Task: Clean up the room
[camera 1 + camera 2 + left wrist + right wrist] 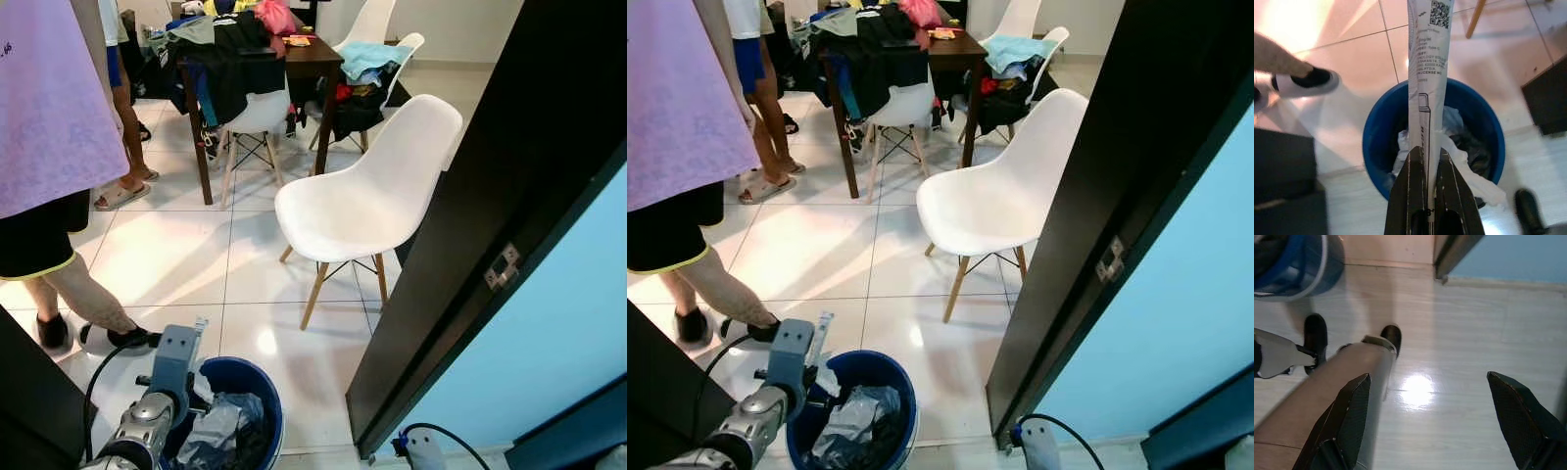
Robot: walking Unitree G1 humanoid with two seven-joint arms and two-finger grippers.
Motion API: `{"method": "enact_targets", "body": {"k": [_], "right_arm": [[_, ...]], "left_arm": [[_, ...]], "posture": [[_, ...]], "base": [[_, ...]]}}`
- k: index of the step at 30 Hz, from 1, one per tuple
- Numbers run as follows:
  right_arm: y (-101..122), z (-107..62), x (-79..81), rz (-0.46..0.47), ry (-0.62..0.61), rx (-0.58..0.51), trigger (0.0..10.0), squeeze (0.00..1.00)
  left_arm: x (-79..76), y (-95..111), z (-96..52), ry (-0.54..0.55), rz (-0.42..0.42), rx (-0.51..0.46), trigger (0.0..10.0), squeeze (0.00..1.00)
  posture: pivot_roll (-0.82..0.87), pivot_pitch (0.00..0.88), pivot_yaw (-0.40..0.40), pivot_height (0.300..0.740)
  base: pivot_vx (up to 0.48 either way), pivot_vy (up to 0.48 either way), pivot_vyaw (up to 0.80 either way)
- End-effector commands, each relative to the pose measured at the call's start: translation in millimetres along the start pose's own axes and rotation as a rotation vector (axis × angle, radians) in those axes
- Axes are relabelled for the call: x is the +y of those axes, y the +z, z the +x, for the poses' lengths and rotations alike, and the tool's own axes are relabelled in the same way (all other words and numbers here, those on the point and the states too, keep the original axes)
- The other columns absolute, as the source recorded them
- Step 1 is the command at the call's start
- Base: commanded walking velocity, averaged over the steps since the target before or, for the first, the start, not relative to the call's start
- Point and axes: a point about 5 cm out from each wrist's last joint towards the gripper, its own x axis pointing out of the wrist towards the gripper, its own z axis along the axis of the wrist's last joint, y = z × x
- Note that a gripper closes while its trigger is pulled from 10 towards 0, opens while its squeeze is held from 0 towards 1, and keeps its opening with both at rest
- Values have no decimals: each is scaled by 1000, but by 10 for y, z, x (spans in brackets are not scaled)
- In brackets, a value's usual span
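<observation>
My left gripper is shut on a long white printed packet with a QR code, which it holds just above a blue bin. The bin has crumpled white paper and dark plastic wrapping inside. In the eye views the left arm reaches over the near-left rim of the bin, and the packet's tip sticks up past the wrist. My right gripper hangs open over pale floor beside the robot's own leg.
A white chair stands ahead on the tiles, beside a dark door on the right. One person in a pink shirt stands close on the left, with a foot near the bin. A clothes-piled table stands behind.
</observation>
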Motion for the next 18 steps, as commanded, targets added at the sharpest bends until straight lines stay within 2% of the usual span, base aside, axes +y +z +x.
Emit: {"method": "enact_targets", "body": {"k": [1,5,8,10,11,12,13,18], "right_arm": [[-90,-13,-14,9,-7,26,10000,0],[-110,-18,-26,11,-8,28,10000,0],[-200,-42,-77,21,-18,42,10000,0],[-200,-42,-77,21,-18,42,10000,0],[-224,-49,-92,24,-22,46,10000,0],[-224,-49,-92,24,-22,46,10000,0],[-241,-55,-103,29,-26,47,10000,0],[-271,-65,-123,46,-34,45,10000,0]], "left_arm": [[28,-39,-8,10,59,27,10000,0],[27,-15,-1,20,84,23,10000,0],[17,70,24,34,158,7,10000,0],[17,70,24,34,158,7,10000,0],[16,81,27,34,183,7,10000,408],[16,81,27,34,183,7,10000,408],[25,82,27,40,224,10,10000,1000],[63,51,15,67,301,23,10000,1000]], "posture": [[-168,97,-55,740],[-177,103,-57,740],[-204,125,-60,740],[-204,125,-60,740],[-211,132,-60,740],[-211,132,-60,740],[-224,137,-58,740],[-249,152,-55,740]], "base": [[0,0,0],[0,0,0],[0,0,0],[0,0,0],[0,0,0],[0,0,0],[0,0,0],[0,0,0]]}}
